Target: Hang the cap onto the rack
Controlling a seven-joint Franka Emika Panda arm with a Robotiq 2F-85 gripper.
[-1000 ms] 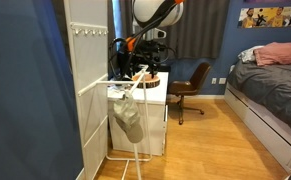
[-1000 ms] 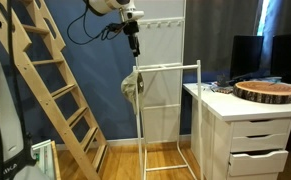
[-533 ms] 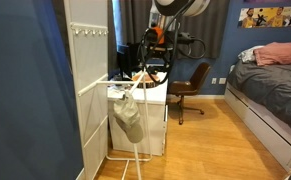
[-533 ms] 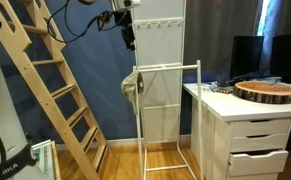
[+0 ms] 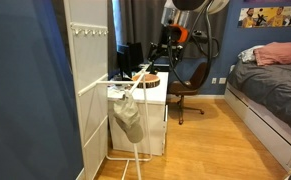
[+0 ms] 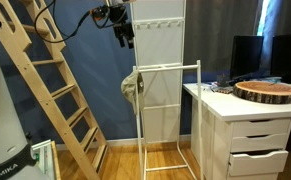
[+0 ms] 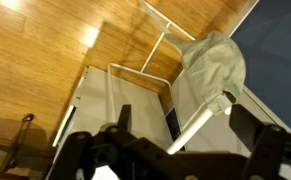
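Note:
The pale grey-beige cap [image 6: 132, 89] hangs limp like a pouch from the top corner of the white tubular rack [image 6: 171, 66]. It shows in both exterior views, and in the other one the cap [image 5: 131, 120] sags below the rack's slanted pole [image 5: 126, 97]. My gripper [image 6: 125, 38] is above the rack, apart from the cap, open and empty. It also shows in an exterior view [image 5: 166, 50]. In the wrist view the cap [image 7: 214, 64] sits on the pole end [image 7: 192, 124], just beyond one finger of my open jaws [image 7: 185, 122].
A tall white panel with small pegs [image 6: 163, 30] stands behind the rack. A wooden ladder [image 6: 47, 75] leans beside it. A white drawer desk [image 6: 253, 130] holds a round brown object [image 6: 266, 91]. A brown office chair [image 5: 191, 85] and a bed [image 5: 270, 95] stand further off.
My gripper has risen and drawn away from the rack top over the last second. The cap stays hanging on the rack, unmoved.

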